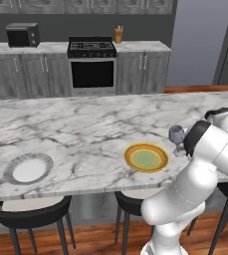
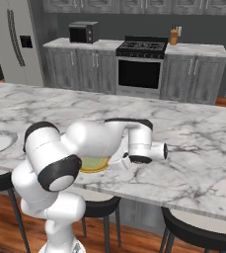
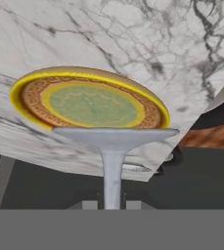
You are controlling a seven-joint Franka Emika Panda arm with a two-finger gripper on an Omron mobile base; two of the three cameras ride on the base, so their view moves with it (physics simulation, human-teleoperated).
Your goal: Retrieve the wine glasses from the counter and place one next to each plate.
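Yellow plate (image 1: 146,157): green centre, brown ornamental band. White plate (image 1: 28,169): grey patterned rim. Wine glass (image 1: 176,135) smoky grey-blue. Island (image 1: 85,124) white, grey-veined marble.

Smoky grey-blue wine glass (image 1: 176,134) upright just right of yellow green-centred plate (image 1: 146,157); white grey-rimmed plate (image 1: 28,169) far left.

Glossy veined marble island (image 1: 85,119)

A home kitchen: stove (image 1: 91,50), microwave (image 1: 22,35), fridge (image 2: 13,42), marble island (image 1: 85,124)
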